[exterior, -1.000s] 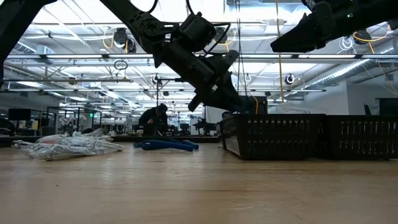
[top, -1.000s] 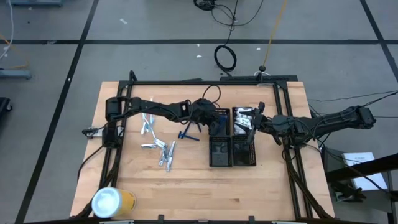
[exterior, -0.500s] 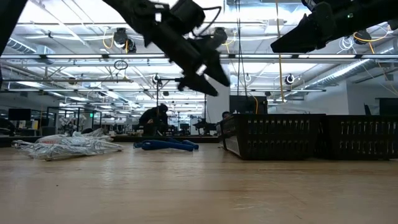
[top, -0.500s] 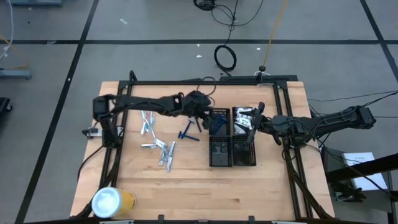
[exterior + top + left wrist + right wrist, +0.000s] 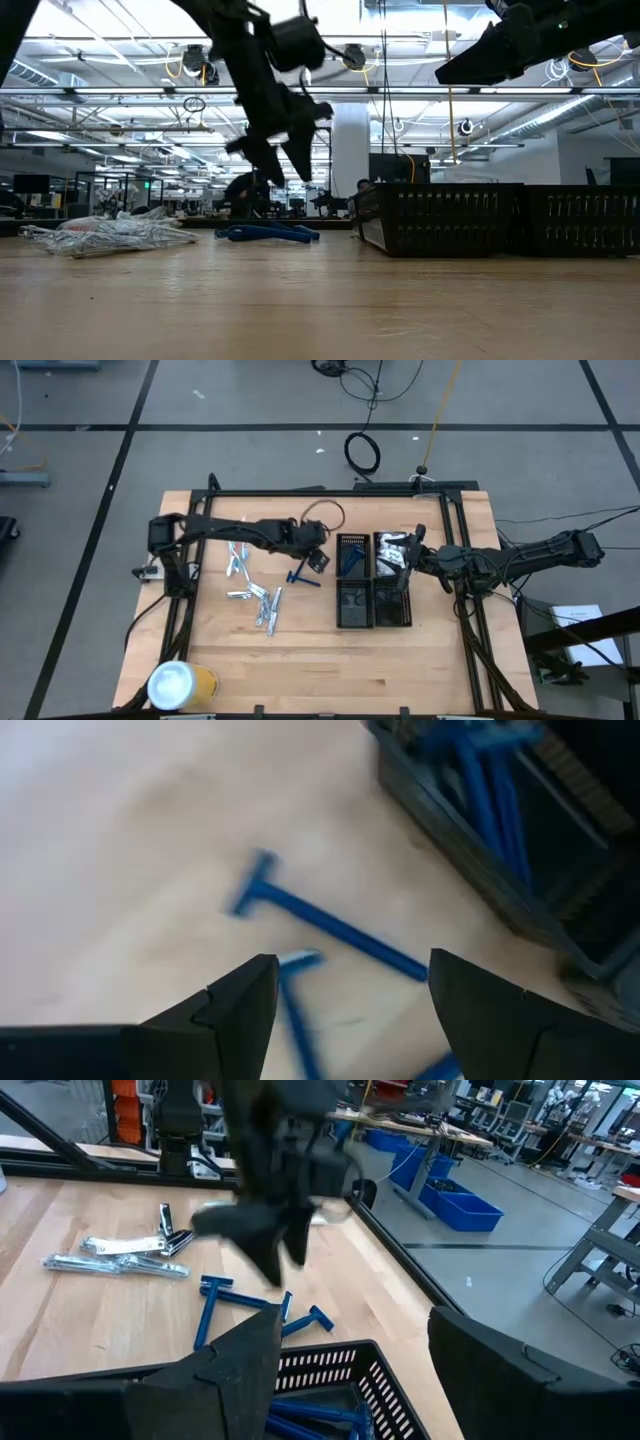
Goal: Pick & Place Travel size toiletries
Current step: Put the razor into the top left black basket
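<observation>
Lying on the bare wood just left of the black trays (image 5: 374, 580), the loose blue razors (image 5: 302, 577) are slim T-shaped sticks with a short crossbar head; several more razors in the tray (image 5: 350, 559) fill its far left compartment. Farther left on the table (image 5: 300, 660), the silvery-white tubes and sachets (image 5: 258, 603) sit in a small heap beside a few slim toothbrushes (image 5: 237, 558). My left gripper (image 5: 319, 559) hangs in the air above the loose razors, fingers spread apart, holding nothing and touching nothing. My right gripper (image 5: 404, 565) hovers over the trays' right side, its fingers also spread and empty. A yellow cylinder (image 5: 181, 685) with a white lid rests at the table's near left corner.
</observation>
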Motion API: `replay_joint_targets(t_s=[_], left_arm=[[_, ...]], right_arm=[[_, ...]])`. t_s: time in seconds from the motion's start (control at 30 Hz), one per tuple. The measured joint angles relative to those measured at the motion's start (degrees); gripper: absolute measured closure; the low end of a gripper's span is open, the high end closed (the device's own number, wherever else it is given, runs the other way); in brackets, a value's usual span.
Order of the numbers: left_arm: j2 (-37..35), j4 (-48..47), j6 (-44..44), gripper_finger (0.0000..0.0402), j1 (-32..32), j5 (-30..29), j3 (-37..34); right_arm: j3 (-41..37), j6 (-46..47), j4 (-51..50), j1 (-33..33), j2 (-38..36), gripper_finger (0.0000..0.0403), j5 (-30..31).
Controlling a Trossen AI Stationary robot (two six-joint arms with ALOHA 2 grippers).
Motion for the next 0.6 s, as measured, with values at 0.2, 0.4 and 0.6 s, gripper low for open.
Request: replay_joint_targets(t_s=[0.2,0.4,0.6], left_arm=[[7.05,4.03,-2.21,0.0146,0.33,4.71,-0.02],[9.33,3.85,-4.38,0.0146,2.19,2.8,0.0],[8.69,-0.38,-2.46,0.0147,2.9,0.44,0.0]], right_arm=[[0.02,0.23,0.3,0.0,-0.02,0.0165,0.0],[-0.01,0.25,0.32,0.0,0.0,0.0165,0.0],[0.02,0.27,0.32,0.0,-0.02,0.0165,0.01]])
